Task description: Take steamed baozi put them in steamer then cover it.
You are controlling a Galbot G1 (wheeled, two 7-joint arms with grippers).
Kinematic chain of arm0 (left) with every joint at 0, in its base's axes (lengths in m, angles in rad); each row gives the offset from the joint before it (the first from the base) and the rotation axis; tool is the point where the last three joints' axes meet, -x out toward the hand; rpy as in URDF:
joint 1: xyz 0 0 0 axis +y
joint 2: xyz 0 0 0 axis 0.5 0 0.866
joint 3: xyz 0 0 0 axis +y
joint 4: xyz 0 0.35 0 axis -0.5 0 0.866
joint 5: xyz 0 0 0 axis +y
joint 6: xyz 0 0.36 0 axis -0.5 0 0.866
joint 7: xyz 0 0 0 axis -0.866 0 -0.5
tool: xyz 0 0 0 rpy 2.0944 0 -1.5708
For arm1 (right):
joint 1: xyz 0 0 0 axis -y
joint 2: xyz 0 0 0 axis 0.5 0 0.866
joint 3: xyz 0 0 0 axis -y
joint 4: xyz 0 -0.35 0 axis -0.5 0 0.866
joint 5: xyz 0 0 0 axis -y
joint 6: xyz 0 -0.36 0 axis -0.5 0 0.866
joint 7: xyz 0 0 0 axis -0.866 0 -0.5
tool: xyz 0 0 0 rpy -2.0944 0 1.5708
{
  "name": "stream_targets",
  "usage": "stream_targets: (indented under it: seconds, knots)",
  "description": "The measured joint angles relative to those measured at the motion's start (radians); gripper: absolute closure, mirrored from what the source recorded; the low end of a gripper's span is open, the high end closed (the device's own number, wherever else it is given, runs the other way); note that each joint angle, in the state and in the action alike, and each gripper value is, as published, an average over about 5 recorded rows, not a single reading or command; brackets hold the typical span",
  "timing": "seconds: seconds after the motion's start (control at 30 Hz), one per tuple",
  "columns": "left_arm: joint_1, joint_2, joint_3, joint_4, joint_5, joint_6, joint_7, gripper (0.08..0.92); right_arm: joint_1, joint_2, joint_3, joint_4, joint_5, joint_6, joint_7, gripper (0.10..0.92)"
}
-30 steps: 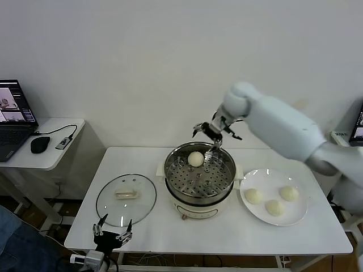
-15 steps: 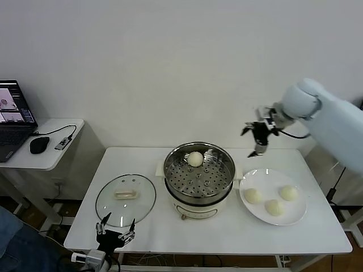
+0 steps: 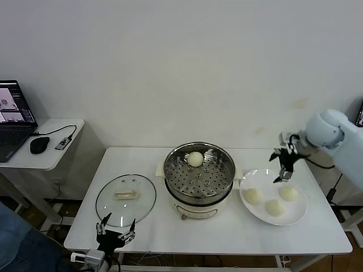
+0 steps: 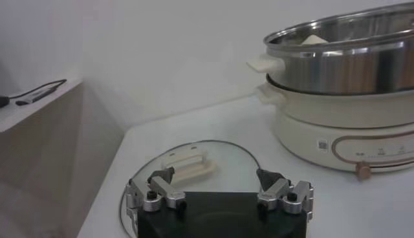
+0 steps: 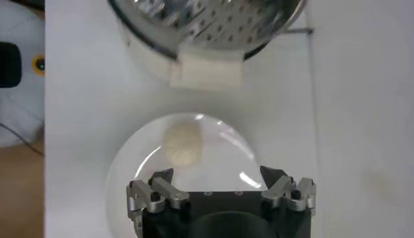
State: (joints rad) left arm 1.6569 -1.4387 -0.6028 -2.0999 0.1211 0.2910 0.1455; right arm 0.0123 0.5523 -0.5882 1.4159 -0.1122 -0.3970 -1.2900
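Note:
The steel steamer (image 3: 199, 173) stands mid-table on its cream base, with one baozi (image 3: 195, 159) on the perforated tray at the back. Three baozi (image 3: 253, 196) (image 3: 275, 207) (image 3: 288, 193) lie on the white plate (image 3: 300, 211) to its right. My right gripper (image 3: 282, 164) is open and empty, above the plate's far edge. In the right wrist view it (image 5: 220, 184) hovers over the plate (image 5: 223, 155), with one baozi (image 5: 182, 143) below. The glass cover (image 3: 126, 196) lies flat left of the steamer. My left gripper (image 3: 114, 234) is open, parked at the table's front edge, near the cover (image 4: 191, 167).
A side table at the far left holds a laptop (image 3: 12, 119), a mouse (image 3: 39, 144) and a cable. The wall runs close behind the main table. The steamer's side handle (image 5: 206, 71) faces the plate.
My right gripper has left the steamer and swung right and down, from over the pot's back rim to above the plate. The baozi stays in the steamer. The left arm has not moved.

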Motion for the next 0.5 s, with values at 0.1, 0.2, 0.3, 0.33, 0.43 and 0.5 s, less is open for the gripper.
stream_targets:
  seconds: [0.1,0.2,0.3,0.33,0.43,0.5]
  knots:
    - [-0.004,-0.002,-0.001,0.009,0.0,0.0,0.0,0.177,-0.029,0.015,0.001,-0.017,-0.011,0.01,0.012,0.203]
    - [-0.009,-0.002,-0.003,0.017,0.0,0.0,0.0,0.177,-0.052,0.036,0.001,-0.039,-0.02,0.024,0.025,0.203]
    - [-0.014,-0.001,-0.004,0.027,0.0,0.0,0.0,0.177,-0.072,0.061,0.001,-0.065,-0.027,0.045,0.039,0.203]
    - [-0.015,-0.001,-0.004,0.03,0.0,0.0,0.0,0.177,-0.077,0.07,0.001,-0.074,-0.03,0.053,0.044,0.203]
    - [-0.018,-0.002,-0.005,0.038,0.0,-0.001,0.0,0.177,-0.089,0.098,0.001,-0.104,-0.039,0.083,0.058,0.203]
    - [-0.019,-0.003,-0.005,0.044,0.0,-0.001,0.0,0.177,-0.097,0.117,0.0,-0.125,-0.046,0.103,0.067,0.203]
